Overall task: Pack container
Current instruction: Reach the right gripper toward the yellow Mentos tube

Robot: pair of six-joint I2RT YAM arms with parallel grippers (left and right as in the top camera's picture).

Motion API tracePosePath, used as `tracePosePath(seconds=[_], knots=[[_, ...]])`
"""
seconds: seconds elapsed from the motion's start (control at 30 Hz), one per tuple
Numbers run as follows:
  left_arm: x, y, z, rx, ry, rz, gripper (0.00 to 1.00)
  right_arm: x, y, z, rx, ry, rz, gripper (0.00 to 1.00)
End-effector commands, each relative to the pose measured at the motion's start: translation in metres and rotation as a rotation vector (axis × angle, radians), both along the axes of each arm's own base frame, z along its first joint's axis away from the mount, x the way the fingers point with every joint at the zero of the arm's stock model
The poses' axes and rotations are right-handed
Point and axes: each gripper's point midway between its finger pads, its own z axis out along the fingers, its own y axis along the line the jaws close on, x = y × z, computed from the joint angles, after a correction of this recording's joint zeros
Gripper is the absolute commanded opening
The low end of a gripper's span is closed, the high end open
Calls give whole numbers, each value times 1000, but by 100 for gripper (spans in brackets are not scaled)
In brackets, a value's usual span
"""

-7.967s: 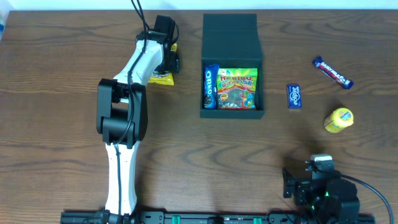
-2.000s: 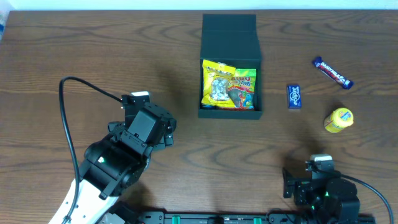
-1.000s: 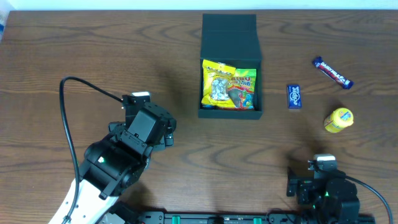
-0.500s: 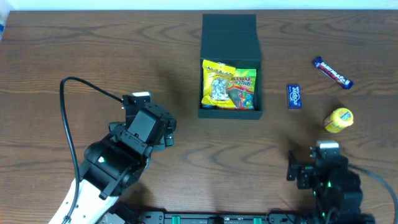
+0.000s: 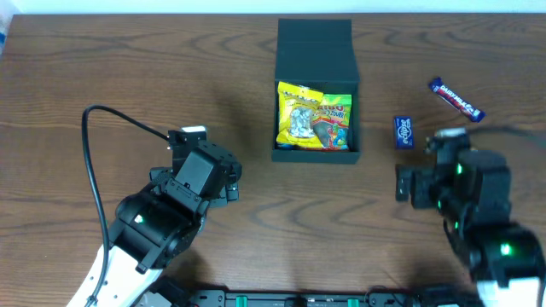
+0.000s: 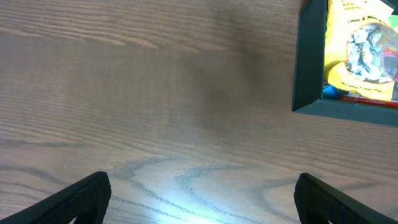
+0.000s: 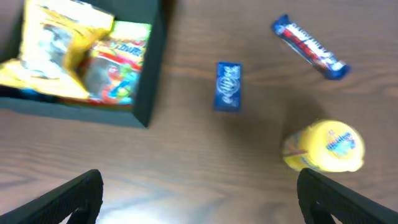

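Right gripper (image 7: 200, 202), jaws apart and empty, hangs near the blue packet (image 7: 228, 86); a sloppy reach could send the yellow tub (image 7: 324, 147) rolling.

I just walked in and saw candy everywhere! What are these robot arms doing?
Two robot arms are packing snacks into the dark teal-black rectangular card box, its lid flap open. A yellow crinkly packet and a green gummy bag lie inside. A small blue wrapped snack, a long blue-and-red bar and a round yellow tub wait on the wooden table. The right gripper hangs open near them, holding nothing. The left gripper is open and empty too.
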Motion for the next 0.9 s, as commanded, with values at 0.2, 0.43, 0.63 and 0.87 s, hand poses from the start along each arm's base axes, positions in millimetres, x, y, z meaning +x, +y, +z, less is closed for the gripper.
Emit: tracePosePath(seconds=[0.2, 0.43, 0.63, 0.87], knots=[[-1, 3, -1, 14, 1, -2, 95, 21, 19, 1, 126, 207, -15, 99], [-1, 3, -1, 14, 1, -2, 95, 33, -8, -33, 109, 405, -123, 99], [-1, 3, -1, 14, 1, -2, 95, 37, -33, -43, 122, 432, -205, 99], [-1, 3, -1, 14, 1, -2, 95, -3, -65, -41, 121, 526, -351, 99]])
